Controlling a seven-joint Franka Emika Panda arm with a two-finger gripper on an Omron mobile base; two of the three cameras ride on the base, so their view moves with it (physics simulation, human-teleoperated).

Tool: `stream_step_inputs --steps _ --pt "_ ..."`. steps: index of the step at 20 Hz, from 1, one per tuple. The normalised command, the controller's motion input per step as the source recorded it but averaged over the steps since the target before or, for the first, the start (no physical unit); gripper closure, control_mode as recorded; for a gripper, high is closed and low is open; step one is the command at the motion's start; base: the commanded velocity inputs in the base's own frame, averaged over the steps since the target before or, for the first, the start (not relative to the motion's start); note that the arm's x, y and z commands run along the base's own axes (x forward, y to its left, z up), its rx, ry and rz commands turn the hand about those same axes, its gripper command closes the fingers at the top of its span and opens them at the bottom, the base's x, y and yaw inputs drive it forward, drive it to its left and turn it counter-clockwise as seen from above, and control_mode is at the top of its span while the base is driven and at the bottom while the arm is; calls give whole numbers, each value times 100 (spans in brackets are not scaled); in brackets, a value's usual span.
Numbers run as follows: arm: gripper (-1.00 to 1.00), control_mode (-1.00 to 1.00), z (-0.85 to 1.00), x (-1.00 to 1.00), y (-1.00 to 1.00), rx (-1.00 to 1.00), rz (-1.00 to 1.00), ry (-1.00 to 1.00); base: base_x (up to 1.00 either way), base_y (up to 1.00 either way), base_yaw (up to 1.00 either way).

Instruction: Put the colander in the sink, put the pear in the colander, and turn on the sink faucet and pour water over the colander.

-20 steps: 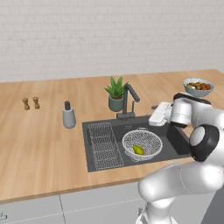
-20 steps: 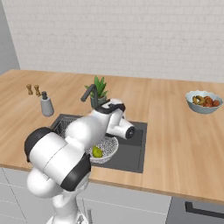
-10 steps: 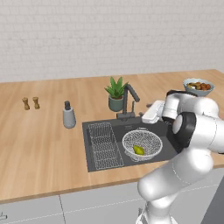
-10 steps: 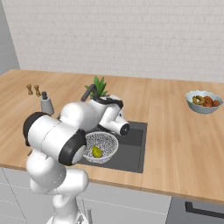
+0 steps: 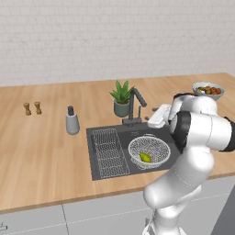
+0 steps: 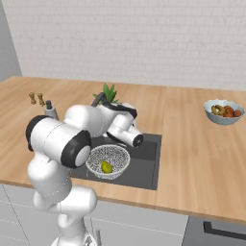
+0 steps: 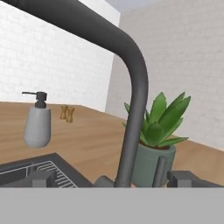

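Faucet (image 7: 131, 96) base cut off; plant (image 7: 155, 131) partly behind it

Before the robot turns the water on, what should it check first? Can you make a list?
1. Colander sits inside the sink: ok.
2. Pear lies in the colander: ok.
3. Gripper is open, with nothing held: ok.
4. Sink faucet stands close in front of the gripper in the hand view: ok.
5. Spout points over the colander: cannot tell; in the left base view it angles toward the arm.
6. Water already running: none seen, so not yet on.
7. Plant pot stands just behind the faucet, a thing to avoid bumping: ok for now.
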Motion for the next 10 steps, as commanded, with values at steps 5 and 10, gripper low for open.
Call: stream_step_inputs --steps 5,10 --pt "-100 -100 0 15 6 0 0 -2 0 0 0" --pt "-100 -100 0 14 6 0 0 -1 0 0 0"
